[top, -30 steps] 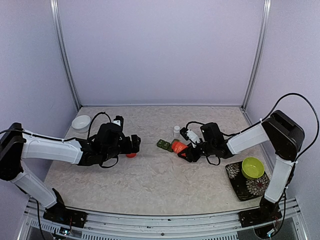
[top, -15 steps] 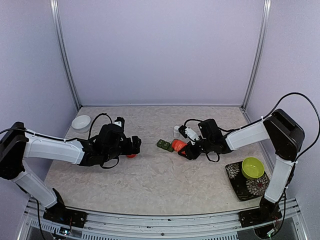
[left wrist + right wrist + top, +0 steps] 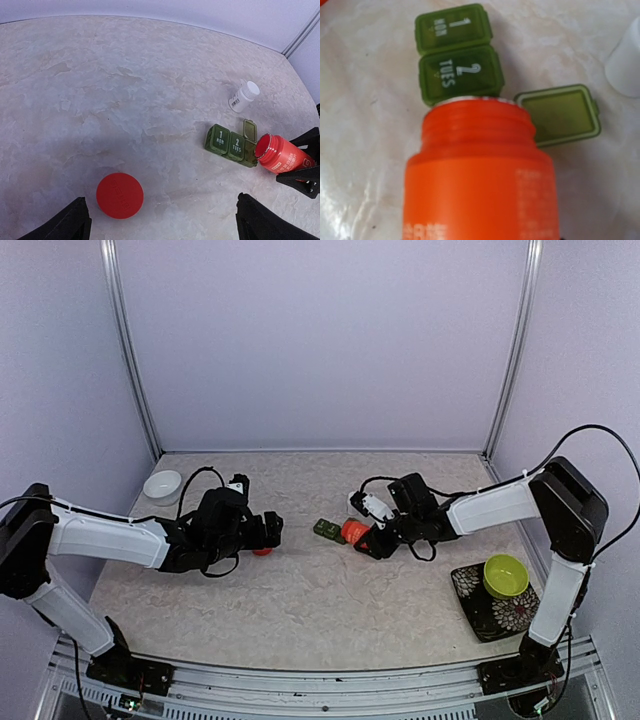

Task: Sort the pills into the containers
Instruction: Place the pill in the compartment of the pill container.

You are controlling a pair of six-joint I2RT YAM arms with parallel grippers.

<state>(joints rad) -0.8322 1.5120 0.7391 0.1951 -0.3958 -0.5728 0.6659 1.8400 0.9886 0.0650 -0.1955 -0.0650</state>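
Bottle (image 3: 480, 185) tilted in the right jaws, mouth at the open right-end compartment of the pill box (image 3: 455, 55), mid-desk. Left jaws stand wide above the red cap (image 3: 119, 195). Risk: a steep tilt could spill pills past the compartment, or the rim could shove the box.

The left arm (image 3: 100, 538) and right arm (image 3: 495, 507) are white shells between black joints, trailing black cables. The left gripper (image 3: 272, 531) and right gripper (image 3: 368, 536) are black.
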